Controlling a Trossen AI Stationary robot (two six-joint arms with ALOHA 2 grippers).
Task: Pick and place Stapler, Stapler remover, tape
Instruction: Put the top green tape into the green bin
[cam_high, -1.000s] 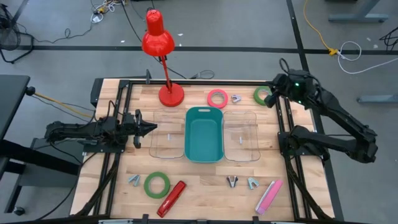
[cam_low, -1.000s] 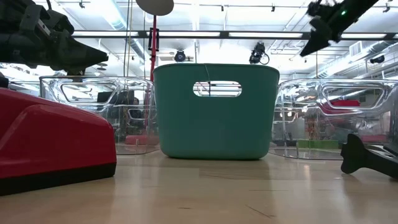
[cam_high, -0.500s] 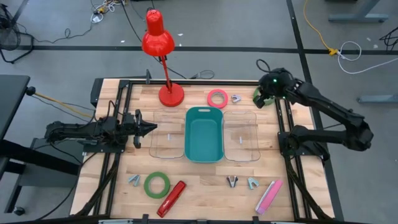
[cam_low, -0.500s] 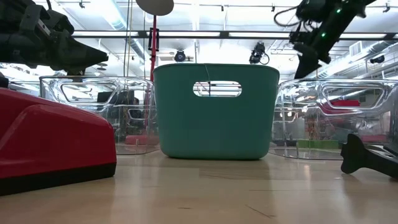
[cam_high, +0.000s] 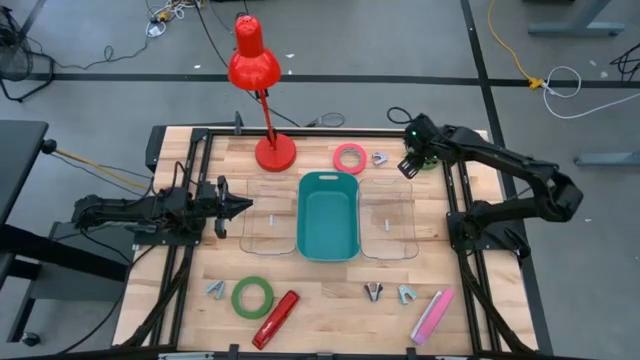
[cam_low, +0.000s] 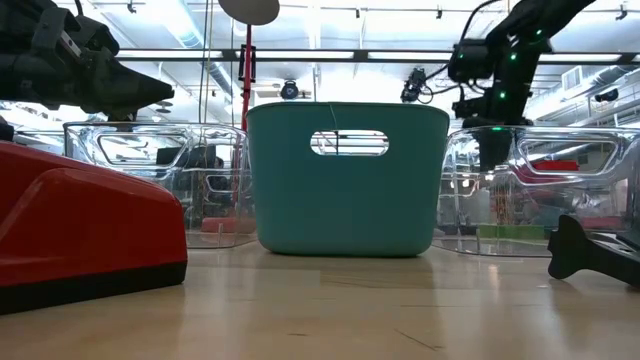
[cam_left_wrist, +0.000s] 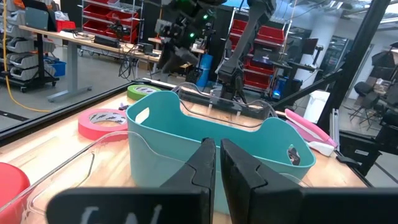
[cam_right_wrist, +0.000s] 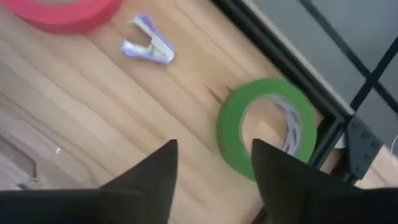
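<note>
Your right gripper (cam_right_wrist: 211, 165), fingers spread, hovers just short of the flat green tape ring (cam_right_wrist: 268, 126) at the surface's far-right corner.

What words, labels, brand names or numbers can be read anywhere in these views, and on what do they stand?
Nothing can be read with certainty.
Pale marks on the dark plate at the base of the left end effector, left wrist view: too blurred to read.
red stapler, pink stapler, teal bin: no print visible.
red shelves in the room behind: any labels too small to read.
</note>
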